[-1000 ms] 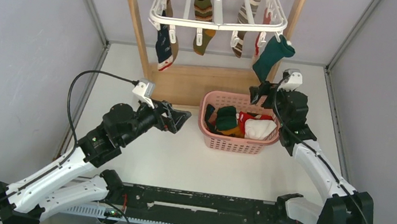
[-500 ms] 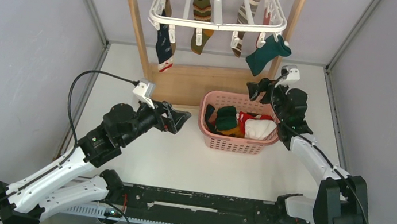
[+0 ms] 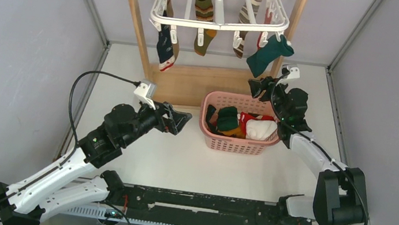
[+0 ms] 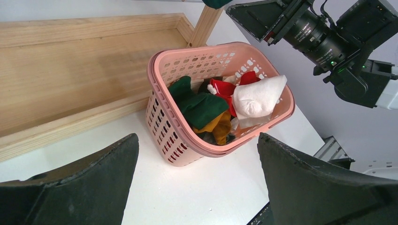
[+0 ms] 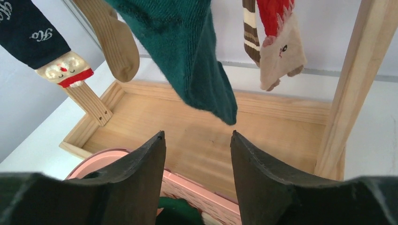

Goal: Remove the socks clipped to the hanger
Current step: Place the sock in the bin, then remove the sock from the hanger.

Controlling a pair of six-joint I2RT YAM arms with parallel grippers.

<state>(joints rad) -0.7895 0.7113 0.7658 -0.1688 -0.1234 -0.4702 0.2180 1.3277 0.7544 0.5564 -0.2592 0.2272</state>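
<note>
Top view: hanger [image 3: 220,27] hanging upper centre, socks [image 3: 165,47] clipped along rim; green sock [image 3: 266,54] dangling at right corner. Right claw [image 3: 256,87] hovering just below, released. Left claw [image 3: 181,120], centre left, gaping wide, empty.
Left wrist view: basket [image 4: 162,133] sitting centre, holding loose socks.
Right wrist view: green sock tip hanging just above parted fingers [image 5: 141,178].

Hanger [image 3: 220,26]: white plastic, smooth, glossy. Socks [image 5: 112,42]: knitted cloth, soft, matt. Teal sock [image 5: 187,51]: fuzzy fine knit. Stand [image 5: 211,131]: pale bare wood, visible grain, matt. Basket [image 4: 162,126]: pink plastic, perforated walls, slight sheen on rim. Bench [image 3: 196,164]: white, smooth, low sheen. Right end effector [image 5: 197,140] fingers [image 5: 136,183]: black, matt, faintly grainy.
</note>
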